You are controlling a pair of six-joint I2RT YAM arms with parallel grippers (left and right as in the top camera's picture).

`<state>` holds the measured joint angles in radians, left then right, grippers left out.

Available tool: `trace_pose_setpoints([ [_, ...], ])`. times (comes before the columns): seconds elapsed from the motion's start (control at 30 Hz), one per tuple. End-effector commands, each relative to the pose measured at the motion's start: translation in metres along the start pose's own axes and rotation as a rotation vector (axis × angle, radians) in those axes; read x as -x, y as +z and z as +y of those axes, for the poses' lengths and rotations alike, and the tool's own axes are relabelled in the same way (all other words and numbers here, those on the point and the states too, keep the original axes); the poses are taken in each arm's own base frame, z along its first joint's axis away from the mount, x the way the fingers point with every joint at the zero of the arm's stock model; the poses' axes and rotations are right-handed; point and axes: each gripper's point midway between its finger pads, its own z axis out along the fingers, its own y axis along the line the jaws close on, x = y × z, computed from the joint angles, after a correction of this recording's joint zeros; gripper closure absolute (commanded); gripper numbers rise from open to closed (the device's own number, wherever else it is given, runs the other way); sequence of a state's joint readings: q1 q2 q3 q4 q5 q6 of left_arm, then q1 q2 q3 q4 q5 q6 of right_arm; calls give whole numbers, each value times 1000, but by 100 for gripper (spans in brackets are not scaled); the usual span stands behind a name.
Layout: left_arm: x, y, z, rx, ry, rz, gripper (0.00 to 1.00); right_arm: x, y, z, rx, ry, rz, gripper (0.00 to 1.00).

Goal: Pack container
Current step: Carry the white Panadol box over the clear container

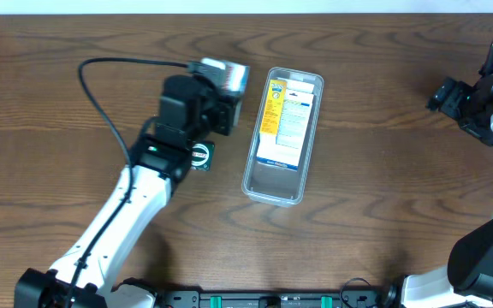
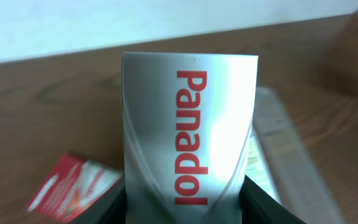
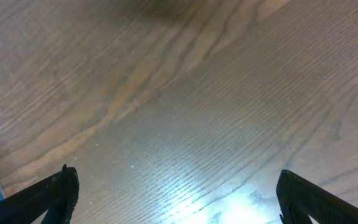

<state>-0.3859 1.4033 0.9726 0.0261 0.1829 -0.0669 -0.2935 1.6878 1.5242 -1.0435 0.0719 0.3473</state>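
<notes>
The clear plastic container point(image 1: 282, 137) lies lengthwise at the table's middle, with a yellow and white box point(image 1: 286, 115) lying flat in its far part. My left gripper point(image 1: 221, 94) is shut on a silver Panadol box point(image 2: 188, 137), held just left of the container's far end; the box also shows in the overhead view point(image 1: 228, 75). The container's rim point(image 2: 288, 149) shows to the right of the box in the left wrist view. My right gripper point(image 3: 176, 199) is open and empty over bare wood at the far right point(image 1: 452, 96).
A red and white box point(image 2: 73, 186) lies on the table below and left of the held box. A small dark box point(image 1: 201, 156) sits under the left arm. The table is dark brown wood.
</notes>
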Motion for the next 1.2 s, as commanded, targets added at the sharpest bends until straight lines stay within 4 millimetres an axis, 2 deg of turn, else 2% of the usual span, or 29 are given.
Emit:
trace_pose_setpoints([
  [0.0, 8, 10, -18, 13, 15, -41, 52, 2, -1, -3, -7, 11, -6, 1],
  [0.13, 9, 26, -45, -8, 32, -82, 52, 2, -1, -3, -7, 11, -6, 1],
  [0.33, -5, 55, -72, -23, 30, -106, 51, 2, -1, -3, -7, 11, -6, 1],
  [0.6, -28, 83, -90, -47, 42, -97, 51, 2, -1, -3, -7, 11, -6, 1],
  [0.9, -46, 94, -115, -92, 64, -85, 51, 2, -1, -3, -7, 11, -6, 1],
  [1.17, -64, 104, -114, -88, 72, -48, 51, 2, -1, -3, -7, 11, -6, 1],
])
